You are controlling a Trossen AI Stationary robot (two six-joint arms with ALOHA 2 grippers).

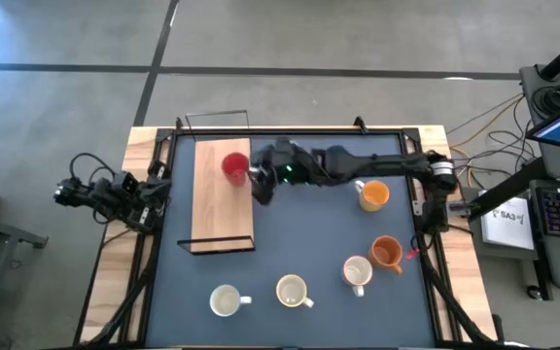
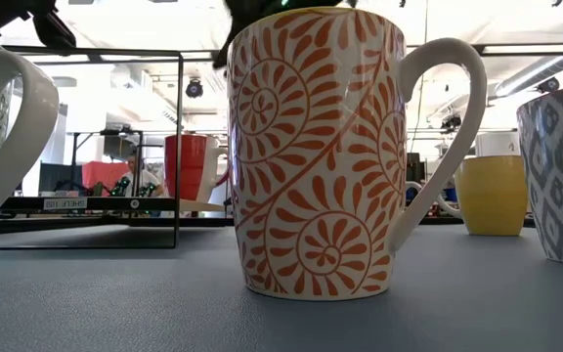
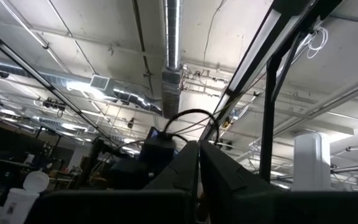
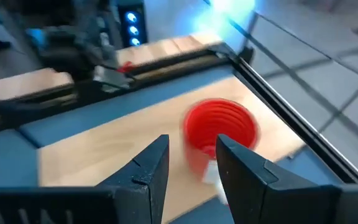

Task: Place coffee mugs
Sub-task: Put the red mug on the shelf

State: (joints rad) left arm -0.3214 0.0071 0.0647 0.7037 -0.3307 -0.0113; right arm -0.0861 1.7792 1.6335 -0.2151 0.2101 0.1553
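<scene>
Surface: your work area is a dark blue-grey mat (image 1: 290, 248) inside a black frame on a pale wooden table (image 1: 115, 267), concrete floor all round.
Nearest row: you have a white mug (image 1: 226, 301) and a cream mug (image 1: 293, 290) side by side at the near edge of the mat, both upright, handles pointing right in the high view.
Near right: a white mug with a reddish inside (image 1: 357, 272) sits touching or just beside an orange mug (image 1: 387, 253).
Low view: one tall mug with orange spiral leaves (image 2: 313, 152) fills the frame; I cannot tell which of the near mugs it is.
Mid right: a second orange mug (image 1: 373, 195) stands apart, close beside your right arm.
Shelf: a pale wooden board (image 1: 222, 194) lies on the left part of the mat.
Red mug: the red mug (image 1: 234, 166) stands upright at the board's far end.
Right gripper: your right gripper (image 4: 191, 165) is just beside the red mug, fingers spread, nothing between them.
Left gripper: your left gripper (image 3: 199, 163) is parked above the mat's left edge, pointing at the ceiling, fingers pressed together.
</scene>
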